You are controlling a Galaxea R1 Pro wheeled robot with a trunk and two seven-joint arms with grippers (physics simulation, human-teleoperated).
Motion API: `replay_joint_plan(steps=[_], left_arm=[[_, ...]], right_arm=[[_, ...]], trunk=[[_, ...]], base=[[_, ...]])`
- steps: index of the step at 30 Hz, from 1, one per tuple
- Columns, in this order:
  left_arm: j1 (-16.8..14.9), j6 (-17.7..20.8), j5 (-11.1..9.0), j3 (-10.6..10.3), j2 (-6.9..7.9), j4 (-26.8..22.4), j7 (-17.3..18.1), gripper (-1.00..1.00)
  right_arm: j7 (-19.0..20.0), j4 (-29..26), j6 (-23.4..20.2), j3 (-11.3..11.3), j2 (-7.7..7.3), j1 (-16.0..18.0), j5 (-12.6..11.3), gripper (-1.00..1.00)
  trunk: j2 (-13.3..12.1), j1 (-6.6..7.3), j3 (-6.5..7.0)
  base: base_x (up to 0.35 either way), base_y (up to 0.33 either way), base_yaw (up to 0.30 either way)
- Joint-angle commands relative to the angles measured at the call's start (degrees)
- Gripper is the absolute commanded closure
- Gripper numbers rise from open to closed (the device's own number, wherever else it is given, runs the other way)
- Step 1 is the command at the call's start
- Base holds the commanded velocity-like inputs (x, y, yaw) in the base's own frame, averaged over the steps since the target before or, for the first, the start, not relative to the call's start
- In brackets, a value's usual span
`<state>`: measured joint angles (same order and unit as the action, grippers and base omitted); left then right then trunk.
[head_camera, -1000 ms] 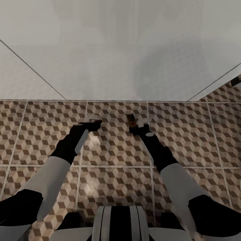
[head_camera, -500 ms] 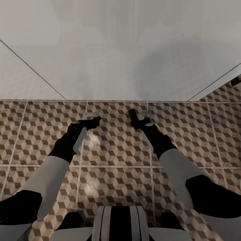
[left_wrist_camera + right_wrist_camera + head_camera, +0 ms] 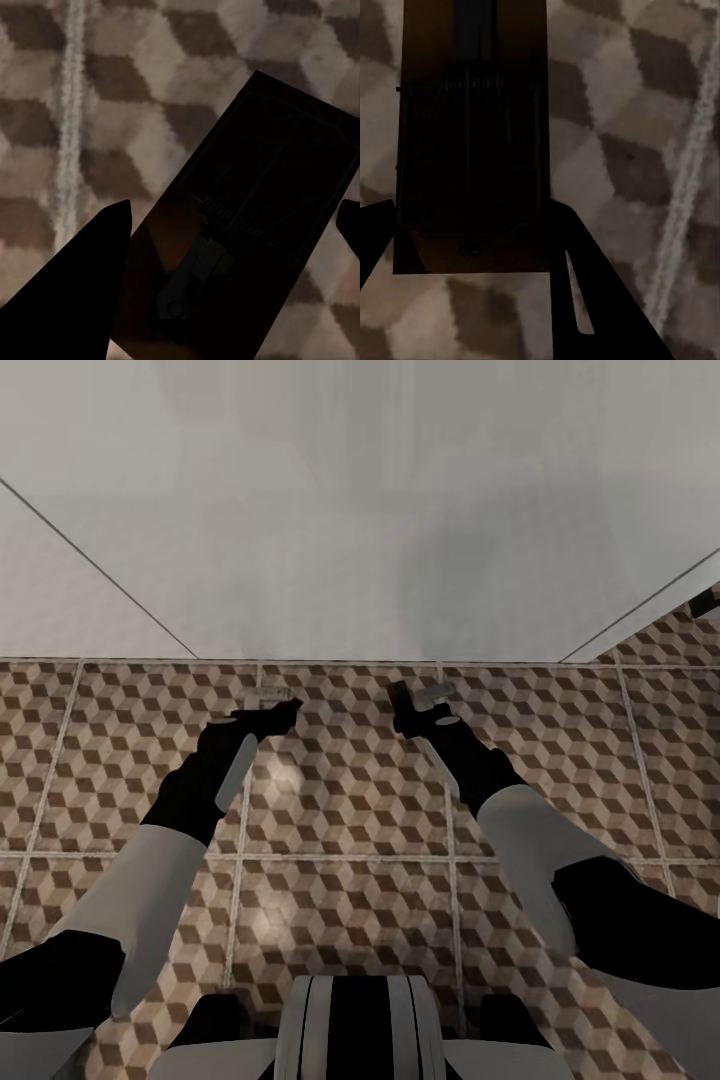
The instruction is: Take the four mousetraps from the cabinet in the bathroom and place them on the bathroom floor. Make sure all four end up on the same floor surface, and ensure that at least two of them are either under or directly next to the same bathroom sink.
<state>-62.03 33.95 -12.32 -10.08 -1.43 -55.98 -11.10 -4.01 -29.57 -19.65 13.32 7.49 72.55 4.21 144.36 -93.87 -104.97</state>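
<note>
Wrist views show each gripper (image 3: 232,217) (image 3: 472,217) apparently clamping a mousetrap (image 3: 255,225) (image 3: 472,135) above the bathroom floor (image 3: 340,810)

My left gripper (image 3: 283,709) and right gripper (image 3: 404,712) each carry a mousetrap (image 3: 255,232) (image 3: 472,142) over the bathroom floor (image 3: 340,800), near its far edge.

Two dark brown mousetraps (image 3: 255,225) (image 3: 472,142) just above cube-patterned bathroom floor (image 3: 340,810).
</note>
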Motion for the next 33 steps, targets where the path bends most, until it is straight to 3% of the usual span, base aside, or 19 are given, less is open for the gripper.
replay_joint_plan(steps=[1,5,13,25,33], left_arm=[[0.0,0.2,-0.6,-0.1,0.02,0.1,-0.5,1.00],[0.0,0.2,-0.6,0.0,0.08,1.1,-0.5,1.00],[0.0,0.0,-0.6,4.6,0.26,1.9,-0.2,1.00],[0.0,0.0,-0.6,5.1,0.33,-4.4,0.0,1.00],[0.0,0.1,-0.6,5.1,1.35,-5.1,0.0,1.00]], right_arm=[[-0.1,-0.1,-0.4,0.2,-0.02,0.0,0.3,1.00],[-0.1,0.0,-0.3,0.2,0.05,0.0,0.2,1.00],[-0.1,-0.1,0.2,0.2,0.30,0.0,0.1,1.00],[0.1,-0.8,2.0,0.4,0.41,0.0,0.1,1.00],[0.1,-0.8,2.0,0.4,0.50,0.0,0.1,1.00]], trunk=[[0.0,0.01,-0.03],[0.0,0.01,-0.03],[0.0,0.01,-0.03],[0.0,0.01,-0.03],[0.0,0.01,-0.03]], base=[[0.000,0.000,0.000],[0.000,0.000,0.000],[0.000,0.000,0.000],[0.000,0.000,0.000],[0.000,0.000,0.000]])
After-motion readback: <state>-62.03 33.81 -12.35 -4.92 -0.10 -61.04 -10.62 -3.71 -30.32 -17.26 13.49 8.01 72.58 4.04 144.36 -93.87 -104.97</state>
